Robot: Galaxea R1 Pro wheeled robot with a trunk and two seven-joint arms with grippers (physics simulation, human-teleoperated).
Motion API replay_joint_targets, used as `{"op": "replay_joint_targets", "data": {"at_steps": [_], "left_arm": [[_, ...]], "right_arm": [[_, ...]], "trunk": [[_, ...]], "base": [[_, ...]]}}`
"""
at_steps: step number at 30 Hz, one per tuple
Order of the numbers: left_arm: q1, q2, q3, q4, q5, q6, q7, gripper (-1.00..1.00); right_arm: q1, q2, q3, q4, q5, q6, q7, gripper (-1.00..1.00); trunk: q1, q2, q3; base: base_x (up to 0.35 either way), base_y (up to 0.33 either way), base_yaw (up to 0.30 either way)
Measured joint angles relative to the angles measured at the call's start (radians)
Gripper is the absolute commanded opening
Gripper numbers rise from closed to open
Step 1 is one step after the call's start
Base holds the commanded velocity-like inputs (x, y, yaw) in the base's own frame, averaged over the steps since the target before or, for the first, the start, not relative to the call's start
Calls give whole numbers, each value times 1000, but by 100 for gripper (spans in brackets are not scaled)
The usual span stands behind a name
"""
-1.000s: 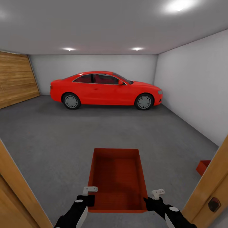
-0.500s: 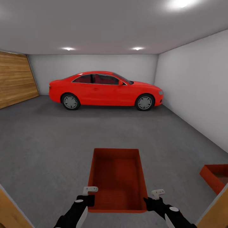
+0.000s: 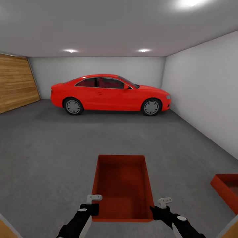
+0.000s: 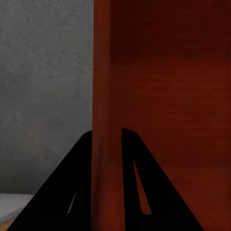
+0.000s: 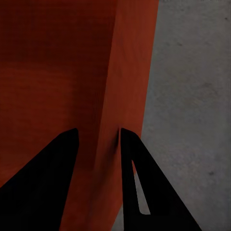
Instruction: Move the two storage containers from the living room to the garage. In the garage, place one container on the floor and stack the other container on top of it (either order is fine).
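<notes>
I carry one orange-red storage container in front of me over the garage's dark grey floor. My left gripper is shut on its left side wall near the close corner, and my right gripper is shut on its right side wall. In the left wrist view the wall runs between the fingers of the left gripper. The right wrist view shows the other wall pinched in the right gripper. The second storage container rests on the floor at the right edge, partly cut off.
A red car is parked across the far end of the garage. A wooden-slat door covers the left wall, and a plain pale wall runs along the right. Slivers of the doorway frame show at the bottom corners.
The view has advanced through the doorway: the wooden door frame slid out to the bottom corners and more of the floor container shows. Both grips on the carried container are unchanged.
</notes>
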Motion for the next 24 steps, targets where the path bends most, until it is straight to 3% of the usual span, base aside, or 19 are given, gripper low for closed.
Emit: {"op": "replay_joint_targets", "data": {"at_steps": [15, 24], "left_arm": [[0, 0, 1, 0, -1, 1, 0, -100], [0, 0, 0, -1, -1, 2, 0, -100]], "right_arm": [[0, 0, 0, 0, -1, 0, 0, -100], [0, 0, 0, 0, -1, 0, 0, -100]], "trunk": [[0, 0, 0], [0, 0, 0]], "base": [[2, 0, 0], [239, 0, 0]]}}
